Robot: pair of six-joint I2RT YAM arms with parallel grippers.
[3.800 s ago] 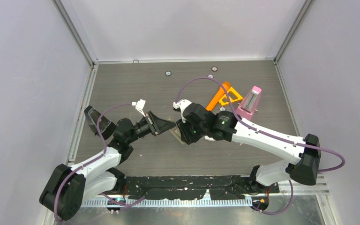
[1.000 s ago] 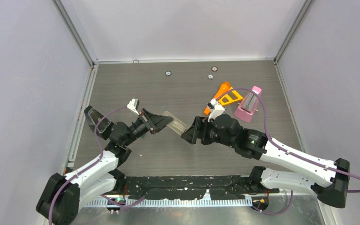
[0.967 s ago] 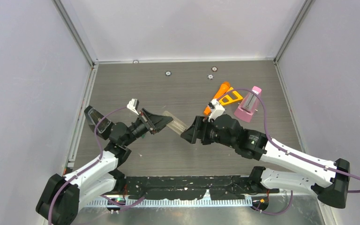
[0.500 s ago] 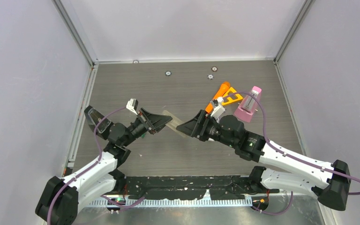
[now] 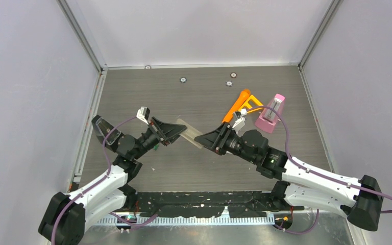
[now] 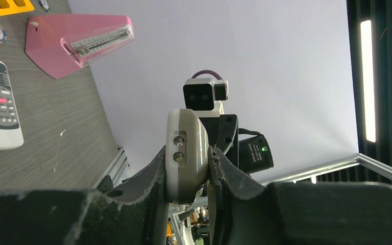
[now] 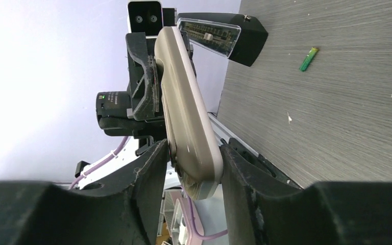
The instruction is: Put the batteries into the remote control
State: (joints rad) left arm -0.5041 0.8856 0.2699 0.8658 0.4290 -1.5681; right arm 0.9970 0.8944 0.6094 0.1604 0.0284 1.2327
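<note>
Remote control [image 5: 190, 133]: off the bench [image 5: 148, 97], bridging both arms.
Left fingers [image 6: 150, 176]: clenched on one end.
Right fingers [image 7: 145, 171]: flanking other end; grip impossible to tell.
Green battery [image 7: 309, 58]: lying on bench.
Handover: seat squarely, confirm hold before freeing left end.

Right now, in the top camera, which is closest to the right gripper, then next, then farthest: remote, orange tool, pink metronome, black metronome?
1. remote, between the fingers of the right gripper.
2. orange tool, just behind it, to the right.
3. pink metronome, farther right.
4. black metronome, far over on the left side.
</note>
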